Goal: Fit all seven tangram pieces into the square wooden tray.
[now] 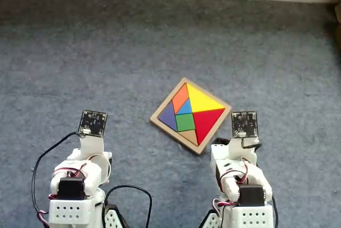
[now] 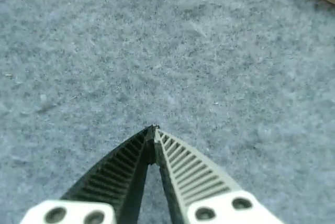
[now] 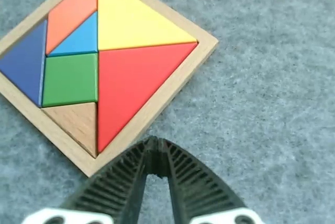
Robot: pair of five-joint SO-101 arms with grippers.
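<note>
The grey felt counter carries the square wooden tray, turned corner-on, right of centre, just beyond the right arm. It already appears full. The yellow large triangle and red large triangle fill its right half. The orange parallelogram, dark blue triangle, green square, light blue small triangle and bare-wood small triangle pack the left. With the job seemingly done, the main hazard is disturbance: the right tool, clenched on nothing, hangs just short of the tray's near corner. Any forward or sideways sweep could catch the rim, skid the tray over the felt, or jolt the small pieces up out of their seats. The left tool, also clenched and empty, sits well left over bare felt and poses little threat.
</note>
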